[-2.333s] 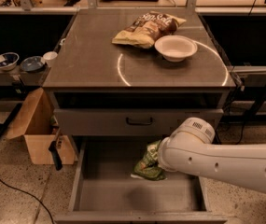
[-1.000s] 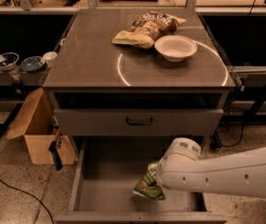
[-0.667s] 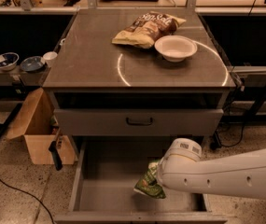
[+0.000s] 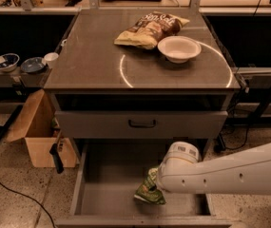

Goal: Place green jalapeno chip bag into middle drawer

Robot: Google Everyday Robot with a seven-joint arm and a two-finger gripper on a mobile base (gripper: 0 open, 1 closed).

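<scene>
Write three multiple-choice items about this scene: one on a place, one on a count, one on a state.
1. Where is the crinkly green foil chip bag?
A) on the speckled floor
B) within the open wide grey metal drawer
C) in the cardboard box

2. How many things lie on the flat grey cabinet top?
A) two
B) three
C) four

3. In what state is the grey drawer front with the small black handle?
A) shut
B) pulled half out
C) taken off

Key:
1 B: the bag is low inside the drawer, at the robot's hand, which the white wrist hides.
2 A: only the brown-and-tan chip bag and the round white bowl lie there.
3 A: the front is not pulled out of the cabinet.
</scene>
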